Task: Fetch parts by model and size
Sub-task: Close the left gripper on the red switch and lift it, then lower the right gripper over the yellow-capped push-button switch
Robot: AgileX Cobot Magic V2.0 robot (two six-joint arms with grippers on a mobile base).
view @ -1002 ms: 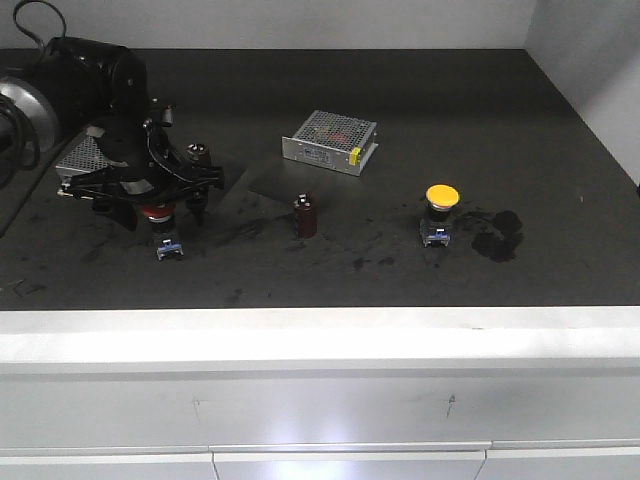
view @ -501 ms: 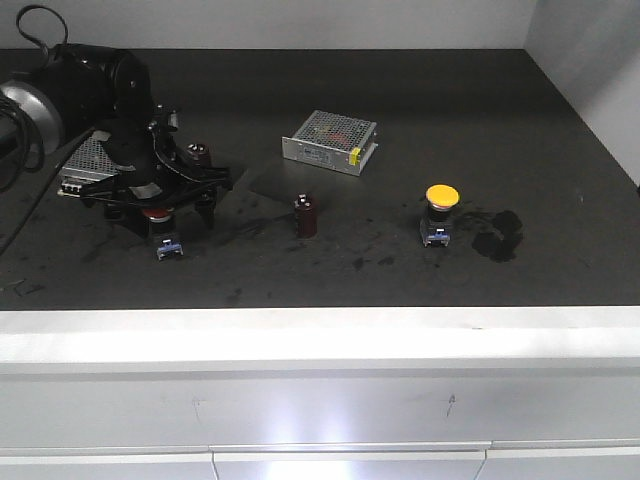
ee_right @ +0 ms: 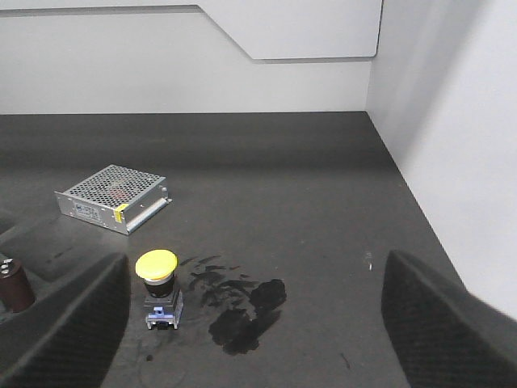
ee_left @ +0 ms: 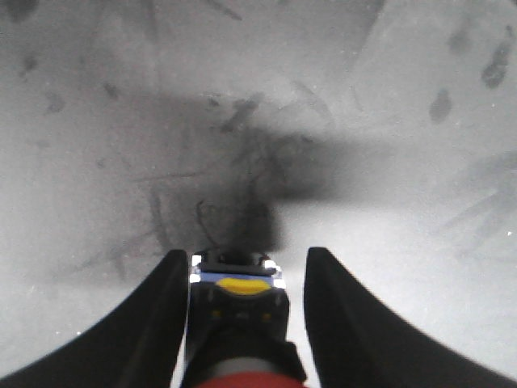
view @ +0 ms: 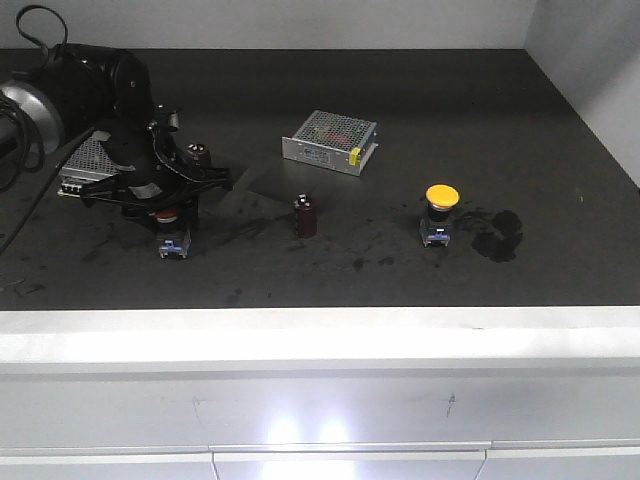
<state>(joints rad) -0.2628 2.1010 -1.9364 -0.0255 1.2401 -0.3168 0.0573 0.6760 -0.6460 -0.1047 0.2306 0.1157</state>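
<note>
Straddling red-capped switch (ee_left: 239, 315), curved black left hand (ee_left: 246, 259), smudged matte tabletop (ee_left: 388, 121)

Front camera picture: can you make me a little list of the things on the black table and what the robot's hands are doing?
left gripper: open, fingers either side of the red switch
right gripper: open, holding nothing
yellow switch: upright, on the right, untouched
capacitor: upright between the two switches
metal box: at the back, centre
</note>
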